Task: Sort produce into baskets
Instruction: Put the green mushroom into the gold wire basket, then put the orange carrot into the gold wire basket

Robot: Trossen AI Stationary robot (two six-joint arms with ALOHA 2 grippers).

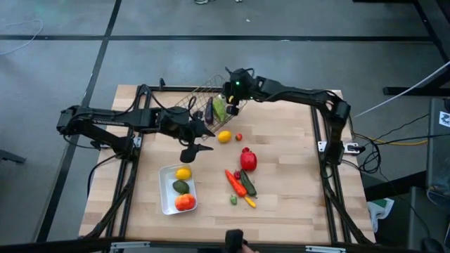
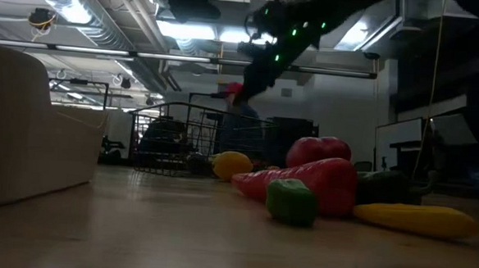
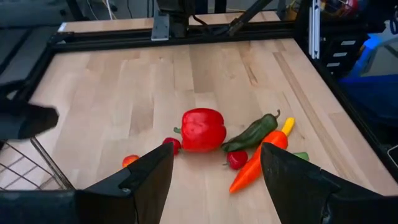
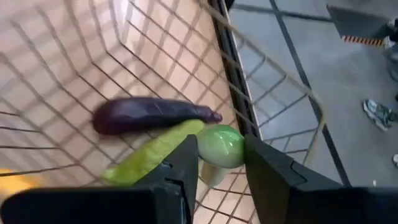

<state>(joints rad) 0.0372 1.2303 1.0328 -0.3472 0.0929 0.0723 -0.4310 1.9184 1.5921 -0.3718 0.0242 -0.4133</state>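
Observation:
The wire mesh basket [image 1: 200,98] stands at the table's far middle. A purple eggplant [image 4: 149,115] lies in it. My right gripper [image 1: 230,107] is over the basket's right side, shut on a round pale-green item. The white tray [image 1: 167,202] at the near left holds a lemon [image 1: 183,173], an avocado [image 1: 181,186] and an orange tomato [image 1: 185,202]. My left gripper [image 1: 199,140] is open and empty above the table between basket and tray. Another lemon [image 1: 224,136], a red pepper [image 1: 247,159] and a carrot [image 1: 235,183] lie on the table. My right gripper pinches the round pale-green item [image 4: 221,146] between its two fingers [image 4: 186,165]. They come from above, slanting down into the basket. A light-green leafy vegetable [image 4: 134,165] lies on the basket's mesh floor beside the eggplant.
A small red fruit [image 1: 239,136] lies by the loose lemon. A dark green pepper [image 1: 248,185], a small green piece [image 1: 233,200] and a yellow piece [image 1: 250,203] lie by the carrot. Bare wood shows at the table's near right and far left.

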